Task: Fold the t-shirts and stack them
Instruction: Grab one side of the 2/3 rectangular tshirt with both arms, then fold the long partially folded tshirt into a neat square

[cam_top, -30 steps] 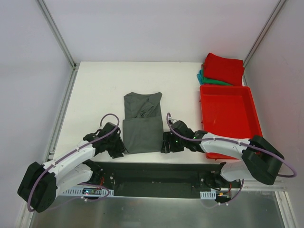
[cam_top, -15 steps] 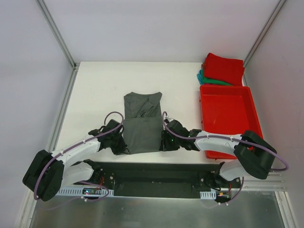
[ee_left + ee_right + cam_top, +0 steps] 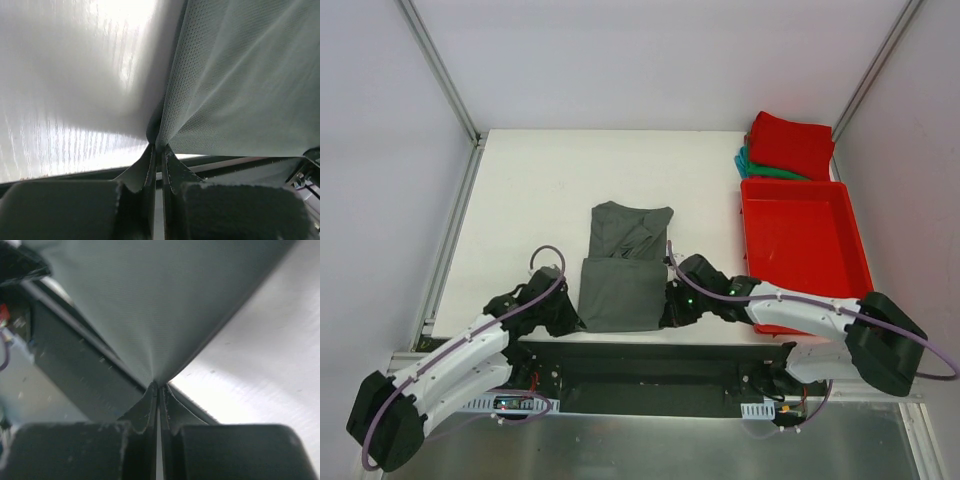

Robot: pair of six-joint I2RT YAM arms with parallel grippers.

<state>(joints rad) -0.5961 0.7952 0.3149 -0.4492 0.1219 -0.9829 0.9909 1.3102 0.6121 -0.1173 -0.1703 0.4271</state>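
Note:
A dark charcoal-grey t-shirt (image 3: 623, 268) lies partly folded on the white table, its near part a flat rectangle. My left gripper (image 3: 570, 318) is shut on the shirt's near left corner; the left wrist view has the grey cloth (image 3: 240, 75) pinched at the fingertips (image 3: 158, 146). My right gripper (image 3: 670, 308) is shut on the near right corner, and the right wrist view has the cloth (image 3: 150, 305) rising taut from the closed tips (image 3: 158, 386). A folded red t-shirt (image 3: 792, 143) lies on a folded teal-green one (image 3: 756, 167) at the far right.
A rigid red plastic tray (image 3: 802, 240) stands at the right, near the right arm. The table's near edge and a black base bar (image 3: 650, 362) lie just nearer me than both grippers. Metal frame posts rise at the far corners.
Both grippers have shut on the grey shirt's near corners. The near part of the shirt has shifted slightly toward me and the upper part has moved right.

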